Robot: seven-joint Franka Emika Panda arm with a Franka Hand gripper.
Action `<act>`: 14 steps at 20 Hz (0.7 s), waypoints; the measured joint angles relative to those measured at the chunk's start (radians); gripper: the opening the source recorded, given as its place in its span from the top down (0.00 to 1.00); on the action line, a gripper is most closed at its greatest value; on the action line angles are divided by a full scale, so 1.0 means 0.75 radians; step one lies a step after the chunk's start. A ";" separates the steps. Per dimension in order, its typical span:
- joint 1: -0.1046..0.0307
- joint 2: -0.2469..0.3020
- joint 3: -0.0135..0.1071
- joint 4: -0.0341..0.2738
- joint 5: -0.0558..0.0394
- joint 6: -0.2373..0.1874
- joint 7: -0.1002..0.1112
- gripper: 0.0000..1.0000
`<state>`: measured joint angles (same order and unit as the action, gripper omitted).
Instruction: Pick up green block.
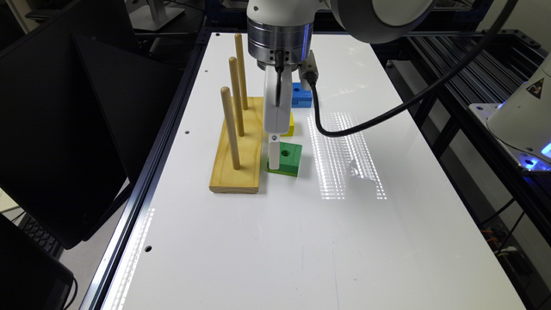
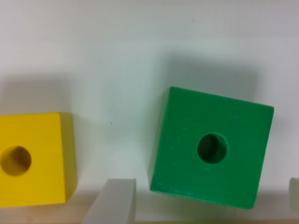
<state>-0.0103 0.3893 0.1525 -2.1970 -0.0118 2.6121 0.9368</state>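
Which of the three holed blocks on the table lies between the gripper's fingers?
The flat square green wooden block, between the two pale fingers. The yellow block sits beside it; the blue block lies farther off.

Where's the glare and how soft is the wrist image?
Exterior view: a striped patch of glare sits on the white table at the view's right of the green block, with a fainter streak along the table's left edge. Wrist view: mildly soft overall, green block casts a soft shadow on the table, and the claw fingertips are blurred at the frame edge.
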 joint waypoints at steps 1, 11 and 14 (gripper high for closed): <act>0.000 0.000 0.000 0.000 0.000 0.000 0.000 0.00; 0.001 0.000 0.003 -0.012 0.000 0.000 0.001 0.00; 0.001 0.000 0.004 -0.019 0.000 0.000 0.001 0.00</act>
<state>-0.0097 0.3892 0.1558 -2.2114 -0.0118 2.6119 0.9373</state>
